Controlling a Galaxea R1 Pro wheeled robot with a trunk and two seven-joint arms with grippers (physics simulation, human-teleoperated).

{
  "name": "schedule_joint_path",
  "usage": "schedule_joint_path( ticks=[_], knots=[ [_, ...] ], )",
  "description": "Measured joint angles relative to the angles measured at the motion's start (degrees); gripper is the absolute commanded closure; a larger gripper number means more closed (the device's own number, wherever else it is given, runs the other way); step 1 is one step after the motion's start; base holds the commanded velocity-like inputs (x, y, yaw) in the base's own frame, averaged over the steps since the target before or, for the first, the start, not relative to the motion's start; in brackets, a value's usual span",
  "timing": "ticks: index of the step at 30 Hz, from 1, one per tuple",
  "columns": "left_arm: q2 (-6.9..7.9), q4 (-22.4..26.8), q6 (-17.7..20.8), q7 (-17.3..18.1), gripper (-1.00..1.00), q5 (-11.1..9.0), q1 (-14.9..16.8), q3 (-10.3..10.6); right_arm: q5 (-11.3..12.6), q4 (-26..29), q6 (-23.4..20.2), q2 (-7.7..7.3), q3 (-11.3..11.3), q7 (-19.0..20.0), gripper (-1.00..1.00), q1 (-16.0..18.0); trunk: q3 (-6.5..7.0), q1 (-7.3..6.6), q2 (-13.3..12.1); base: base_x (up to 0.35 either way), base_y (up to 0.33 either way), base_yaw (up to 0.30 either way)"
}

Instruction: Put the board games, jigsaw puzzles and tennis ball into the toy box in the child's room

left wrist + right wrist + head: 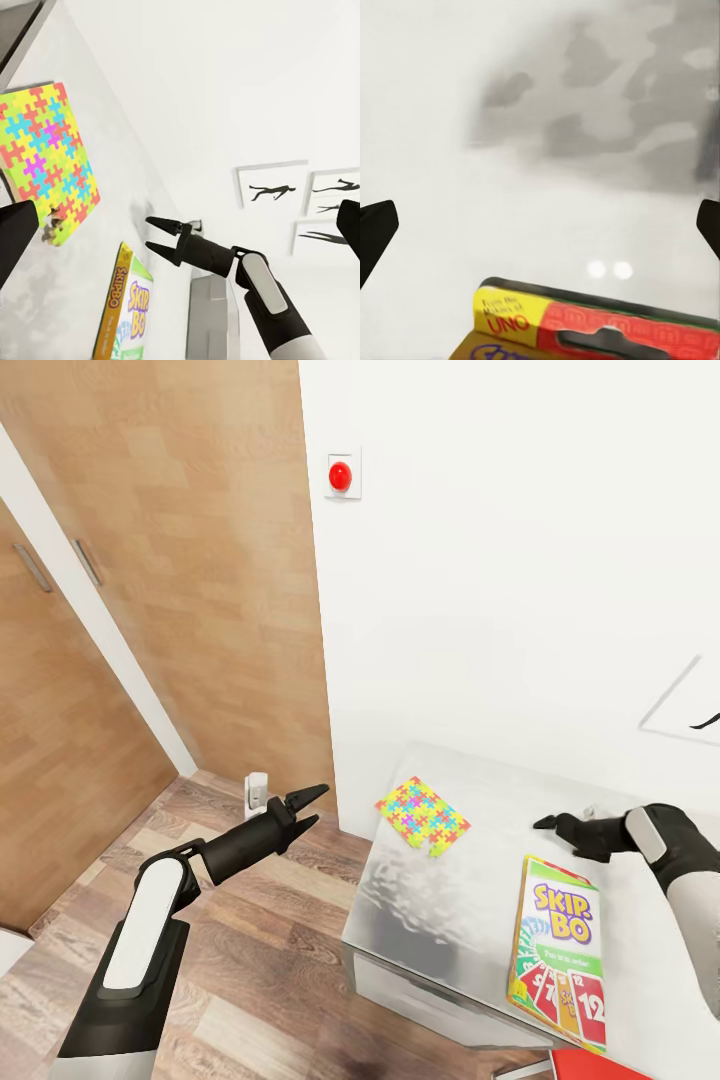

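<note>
The game box (558, 950) lying on the counter (460, 880) reads "SKIP-BO" in yellow on purple, with red cards numbered 12. Its top edge carries "UNO" on a yellow tag.

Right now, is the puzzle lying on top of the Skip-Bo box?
No, the puzzle lies flat on the table by itself, apart from the Skip-Bo box.

My head view cuts a red box (598, 1064) at its bottom edge; a wall picture (690, 705) runs off its right.
</note>
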State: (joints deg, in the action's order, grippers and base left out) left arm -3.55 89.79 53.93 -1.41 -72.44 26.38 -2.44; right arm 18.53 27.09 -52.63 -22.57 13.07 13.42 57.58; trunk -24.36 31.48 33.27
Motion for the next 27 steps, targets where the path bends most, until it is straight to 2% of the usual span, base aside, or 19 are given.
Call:
schedule_joint_path(
  ticks=[7,27],
  knots=[
    [0.01,-0.05,-0.05,0.04,-1.00,0.14,-0.08,-0.04,-1.24,-1.03,-0.06,0.62,-0.04,-0.37,-1.00,0.26,0.00,0.00,0.00,0.001,0.000,0.000],
    [0.01,-0.08,-0.07,0.06,-1.00,0.41,-0.36,-0.05,-1.92,-1.71,-0.09,0.92,0.06,-0.53,-1.00,0.43,0.01,-0.01,0.01,0.000,0.000,0.000]
  ],
)
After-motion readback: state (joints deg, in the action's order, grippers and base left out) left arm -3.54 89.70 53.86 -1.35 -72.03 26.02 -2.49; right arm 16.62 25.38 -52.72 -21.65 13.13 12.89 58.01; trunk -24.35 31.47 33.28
